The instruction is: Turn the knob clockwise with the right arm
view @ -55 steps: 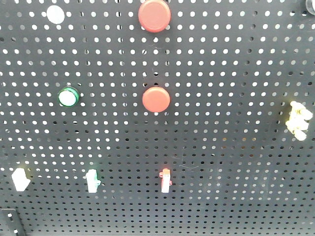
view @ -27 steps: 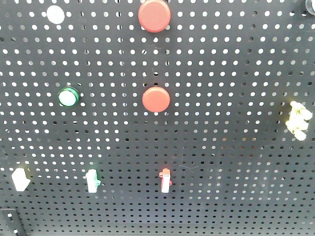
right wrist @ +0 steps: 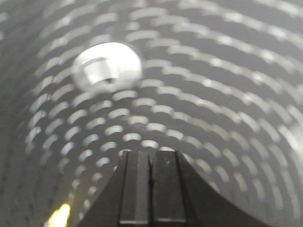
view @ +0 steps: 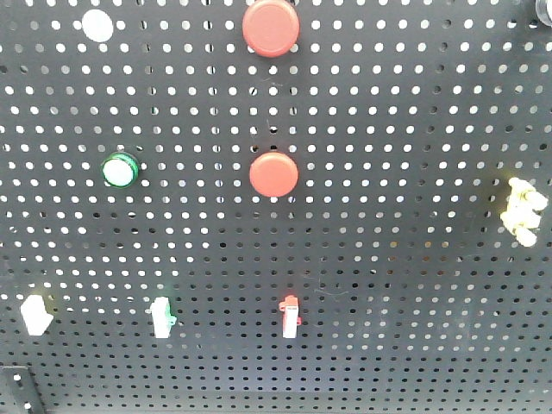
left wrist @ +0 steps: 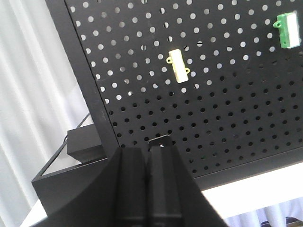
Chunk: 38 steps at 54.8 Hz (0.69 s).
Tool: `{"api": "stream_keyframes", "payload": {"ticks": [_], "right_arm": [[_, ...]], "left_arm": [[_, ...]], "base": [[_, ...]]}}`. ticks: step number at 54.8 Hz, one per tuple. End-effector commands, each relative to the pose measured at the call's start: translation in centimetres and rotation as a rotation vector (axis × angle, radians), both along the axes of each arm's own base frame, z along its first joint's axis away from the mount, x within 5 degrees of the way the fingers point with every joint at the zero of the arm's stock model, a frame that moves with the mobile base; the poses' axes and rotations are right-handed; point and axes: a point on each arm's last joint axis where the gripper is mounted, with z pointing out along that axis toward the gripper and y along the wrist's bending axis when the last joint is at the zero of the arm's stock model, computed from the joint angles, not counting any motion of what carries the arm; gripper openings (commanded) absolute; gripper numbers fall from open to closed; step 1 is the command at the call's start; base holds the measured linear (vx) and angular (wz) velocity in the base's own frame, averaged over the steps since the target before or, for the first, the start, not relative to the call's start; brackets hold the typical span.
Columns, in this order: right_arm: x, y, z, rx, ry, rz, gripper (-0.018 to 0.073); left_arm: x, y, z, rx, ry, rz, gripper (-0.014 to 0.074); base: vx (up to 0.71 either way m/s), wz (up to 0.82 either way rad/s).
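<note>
A black perforated pegboard point(view: 414, 103) is seen filling the exterior front-facing view, and neither arm is shown there. 2 red round push buttons are mounted on it, the upper red button point(view: 271, 28) at the top edge and the lower red button point(view: 273, 174) directly beneath it, well apart. A green indicator lamp point(view: 119, 170) is set to the left of the lower one, and a white round cap point(view: 97, 24) is placed near the top left corner. Along the bottom row, a white switch point(view: 36, 313), a green-trimmed switch point(view: 161, 316) and a red switch point(view: 291, 316) are spaced out from left to right, and a yellow fitting point(view: 523, 210) is fixed at the right edge. In the right wrist view, which is heavily blurred, the knob point(right wrist: 108, 66) is shown as a pale round disc with a raised bar, up and to the left of the right gripper point(right wrist: 149, 158) and apart from it; the fingers are pressed together with only a thin seam between them, and nothing is held. In the left wrist view, the left gripper point(left wrist: 147, 144) is likewise closed on nothing, low before the board's corner, below a cream switch point(left wrist: 178, 65). A black box point(left wrist: 83, 142) is seen beside the board frame, in front of a pale curtain point(left wrist: 33, 94).
</note>
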Motion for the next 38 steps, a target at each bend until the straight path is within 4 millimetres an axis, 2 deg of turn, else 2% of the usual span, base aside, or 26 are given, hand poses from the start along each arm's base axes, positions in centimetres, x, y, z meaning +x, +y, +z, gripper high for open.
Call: {"api": "stream_keyframes", "payload": {"ticks": [1,9,17,23,30,38], "right_arm": [[-0.7,0.2,1.8,-0.101,-0.139,0.021,-0.0001],[-0.9,0.9,2.0,-0.238,-0.199,0.078,-0.0001],[-0.9,1.3,2.4,-0.218,-0.248,0.123,0.0004],[-0.1,1.2,2.5,-0.191,-0.261,0.11,0.0019],[1.0,1.0,2.2,-0.191,-0.252,0.092,0.007],[2.0,1.0,1.9,-0.208,-0.233,0.091,0.017]], "left_arm": [[-0.1,-0.1,-0.3,-0.014,-0.059,-0.013,-0.0006],[-0.1,-0.1,-0.3,-0.014,-0.059,-0.013,-0.0006],[-0.1,-0.1,-0.3,-0.014,-0.059,-0.013,-0.0006],[-0.1,-0.1,-0.3,-0.014,-0.059,-0.013,-0.0006],[-0.1,-0.1,-0.3,-0.014,-0.059,-0.013,-0.0006],[-0.1,-0.1,-0.3,-0.014,-0.059,-0.013,-0.0006]], "base": [[0.0,0.0],[0.0,0.0],[0.0,0.0],[0.0,0.0],[0.0,0.0],[0.0,0.0]]}}
